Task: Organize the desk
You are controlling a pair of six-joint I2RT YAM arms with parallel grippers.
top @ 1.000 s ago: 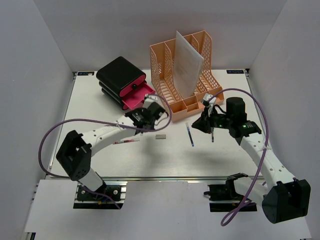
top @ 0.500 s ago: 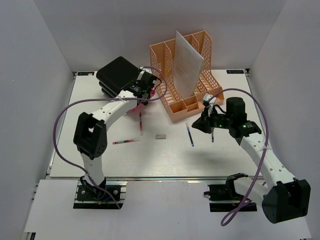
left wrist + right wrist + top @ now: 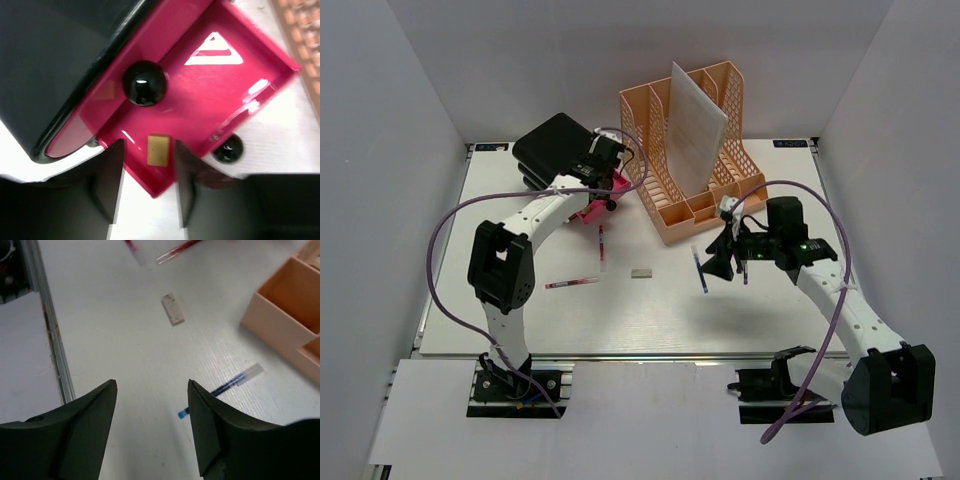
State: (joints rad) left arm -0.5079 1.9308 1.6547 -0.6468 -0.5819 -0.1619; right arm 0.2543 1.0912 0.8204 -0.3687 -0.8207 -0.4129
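Note:
The white desk (image 3: 650, 320) carries loose stationery. At its back left, a black drawer unit (image 3: 555, 148) has its pink drawer (image 3: 215, 85) pulled out. My left gripper (image 3: 149, 185) hangs open just above the drawer's near corner. A small tan block (image 3: 159, 149) lies loose inside the drawer, between the fingers' line but untouched. From above, the left gripper (image 3: 610, 192) sits at the drawer front. My right gripper (image 3: 152, 405) is open and empty, low over the desk, with a blue pen (image 3: 220, 387) just to its left. From above, the right gripper (image 3: 720, 262) is beside that blue pen (image 3: 699, 270).
An orange file organizer (image 3: 690, 160) holding a white sheet (image 3: 695, 125) stands at the back centre. Two red pens (image 3: 602, 245) (image 3: 572, 283) and a small grey eraser (image 3: 641, 272) lie mid-desk. A dark pen (image 3: 744, 272) lies by the right arm. The metal rail (image 3: 47, 325) borders the desk.
The left arm swung from mid-desk back to the pink drawer and opened, leaving the tan block in it. The right gripper opened and stayed almost in place beside the blue pen.

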